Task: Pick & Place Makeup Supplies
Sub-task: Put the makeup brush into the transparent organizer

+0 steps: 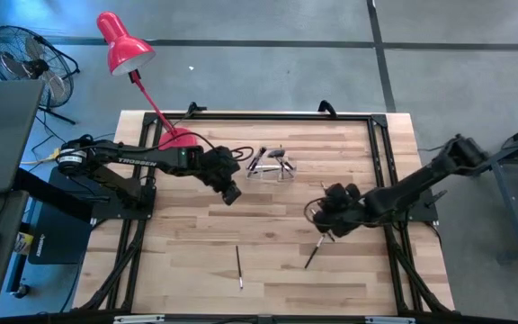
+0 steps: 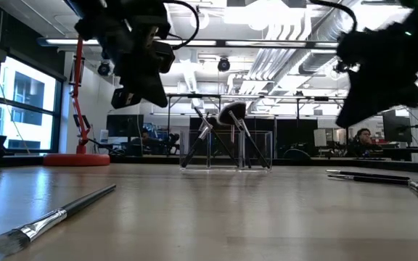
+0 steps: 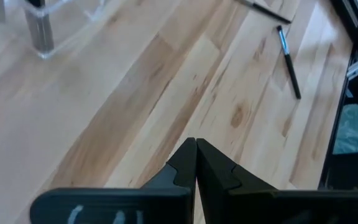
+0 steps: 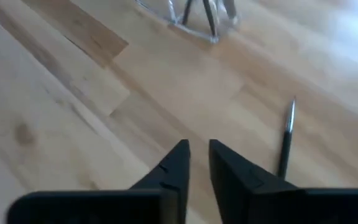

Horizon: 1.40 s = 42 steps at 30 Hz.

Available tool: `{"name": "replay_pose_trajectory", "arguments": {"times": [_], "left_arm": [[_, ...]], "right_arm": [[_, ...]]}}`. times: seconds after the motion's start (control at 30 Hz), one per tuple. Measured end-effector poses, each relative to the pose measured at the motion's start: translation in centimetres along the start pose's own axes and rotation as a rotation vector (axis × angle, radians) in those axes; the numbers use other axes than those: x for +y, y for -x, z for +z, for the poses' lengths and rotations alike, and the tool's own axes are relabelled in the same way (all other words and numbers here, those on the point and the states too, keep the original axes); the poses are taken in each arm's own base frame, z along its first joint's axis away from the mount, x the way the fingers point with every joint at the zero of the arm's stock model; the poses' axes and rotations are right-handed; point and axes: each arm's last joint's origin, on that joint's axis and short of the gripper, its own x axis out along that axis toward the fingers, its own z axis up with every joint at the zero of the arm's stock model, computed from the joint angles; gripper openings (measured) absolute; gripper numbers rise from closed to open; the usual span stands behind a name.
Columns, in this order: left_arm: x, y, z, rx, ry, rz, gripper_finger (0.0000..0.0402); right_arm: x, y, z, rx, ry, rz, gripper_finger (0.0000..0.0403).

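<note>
Clear holder (image 1: 270, 166) with several brushes stands mid-table (image 1: 196, 243). Left gripper (image 1: 232, 194) just left of it, fingers pressed together, empty. Right gripper (image 1: 329, 230) farther right, fingers slightly spread, empty. 2 brushes (image 1: 239, 267) (image 1: 313, 253) lie nearer the front edge.

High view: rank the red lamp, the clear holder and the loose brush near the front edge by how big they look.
1. red lamp
2. clear holder
3. loose brush, a thin sliver, though about as long as the holder is wide.

Grey floor (image 1: 268, 22); red lamp (image 1: 120, 42); perhaps a fan (image 1: 25, 56).
</note>
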Motion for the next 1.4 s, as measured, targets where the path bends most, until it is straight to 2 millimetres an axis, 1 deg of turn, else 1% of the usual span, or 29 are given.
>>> {"name": "replay_pose_trajectory", "arguments": {"times": [0.13, 0.2, 0.3, 0.43, 0.53, 0.7, 0.9, 1.03, 1.13, 1.27, 1.4], "left_arm": [[-0.1, 0.0, 0.2, -0.029, -0.005, 0.001, 0.0005], [-0.2, 0.0, 0.3, -0.044, -0.009, -0.006, 0.0005], [-0.2, 0.0, 0.4, -0.054, -0.012, -0.011, 0.0005], [-0.2, 0.0, 0.5, -0.061, 0.002, -0.003, 0.0005], [-0.2, 0.0, 0.5, -0.061, 0.003, -0.001, 0.0005], [-0.2, 0.0, 0.4, -0.061, 0.007, 0.001, 0.0005], [-0.2, 0.0, 0.4, -0.061, 0.007, 0.002, 0.0005], [-0.2, 0.0, 0.4, -0.062, 0.007, 0.003, 0.0005], [-0.2, 0.0, 0.4, -0.064, 0.007, 0.006, 0.0005], [-0.2, 0.0, 0.5, -0.071, 0.007, 0.015, 0.0005], [-0.2, 0.0, 0.5, -0.072, 0.007, 0.015, 0.0005]], "right_arm": [[-1.8, -0.2, -1.9, 0.018, -0.081, 0.131, 0.0101], [-2.3, -0.6, -2.8, 0.017, -0.059, 0.206, 0.0115], [-2.8, -1.3, -4.1, -0.014, 0.027, 0.299, 0.0120], [-3.3, -1.9, -5.2, -0.050, 0.086, 0.341, 0.0113], [-3.5, -1.9, -5.5, -0.053, 0.161, 0.336, 0.0109], [-3.5, -1.9, -5.6, -0.073, 0.282, 0.333, 0.0108], [-3.5, -1.9, -5.6, -0.061, 0.297, 0.336, 0.0108], [-3.5, -1.9, -5.7, -0.035, 0.288, 0.354, 0.0108], [-3.2, -1.7, -6.1, -0.016, 0.290, 0.371, 0.0108], [-1.6, -1.2, -6.5, 0.004, 0.340, 0.367, 0.0098], [-0.1, -1.2, -6.7, -0.001, 0.402, 0.281, 0.0078]]}}
